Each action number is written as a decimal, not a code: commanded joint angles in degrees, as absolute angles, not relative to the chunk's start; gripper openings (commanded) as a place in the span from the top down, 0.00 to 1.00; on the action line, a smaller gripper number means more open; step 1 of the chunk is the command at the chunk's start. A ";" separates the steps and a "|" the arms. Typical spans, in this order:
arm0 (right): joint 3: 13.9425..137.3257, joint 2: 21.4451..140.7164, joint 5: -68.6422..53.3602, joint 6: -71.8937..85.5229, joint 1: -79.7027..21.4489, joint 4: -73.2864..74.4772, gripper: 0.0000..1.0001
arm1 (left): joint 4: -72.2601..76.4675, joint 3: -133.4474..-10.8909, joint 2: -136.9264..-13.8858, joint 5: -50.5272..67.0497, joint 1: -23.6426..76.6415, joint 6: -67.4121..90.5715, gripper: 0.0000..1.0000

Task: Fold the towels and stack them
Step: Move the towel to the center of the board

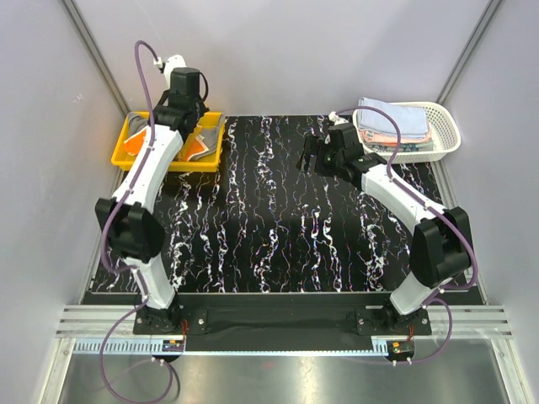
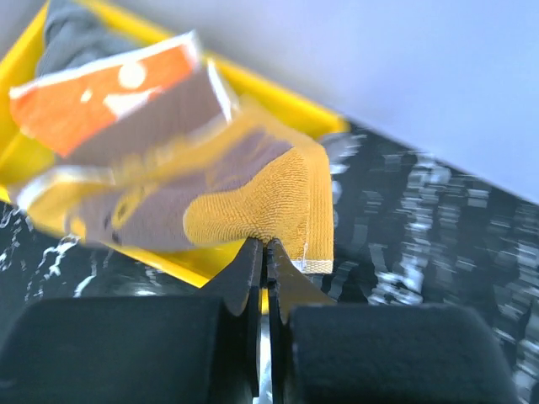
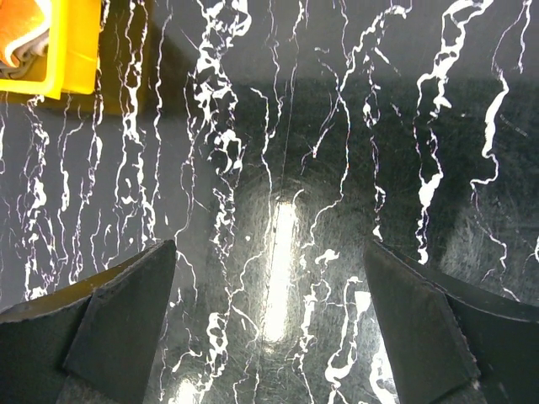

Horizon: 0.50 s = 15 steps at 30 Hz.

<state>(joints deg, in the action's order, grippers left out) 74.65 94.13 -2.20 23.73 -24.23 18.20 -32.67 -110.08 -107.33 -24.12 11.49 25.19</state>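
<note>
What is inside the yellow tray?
Crumpled towels in orange, mustard and grey; the left gripper is shut on one's corner. From above the arm covers the tray's middle, so their number is hidden.

Reaches far forward with left arm, left end effector pinched tight; bends right arm inward, right end effector spread wide.

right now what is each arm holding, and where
The left gripper has its fingers shut on the edge of the mustard-and-grey towel near a corner; the right gripper is empty.

The left arm and right arm have white shells with black round joints. Along them run thin purple cables.
</note>
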 commanded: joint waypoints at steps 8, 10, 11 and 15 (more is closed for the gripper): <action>79.80 89.74 8.42 21.62 -24.52 21.79 0.00 | -31.02 -103.54 -89.41 -25.14 31.53 23.02 1.00; 79.72 88.42 10.28 21.80 -24.43 23.02 0.00 | -31.29 -99.33 -87.29 -24.79 37.49 24.34 1.00; 79.54 87.55 12.11 21.80 -24.43 23.55 0.00 | -30.85 -95.49 -86.06 -24.96 39.88 25.13 1.00; 77.00 84.29 16.61 22.93 -23.91 24.70 0.00 | -30.32 -88.08 -81.66 -27.15 51.22 28.12 1.00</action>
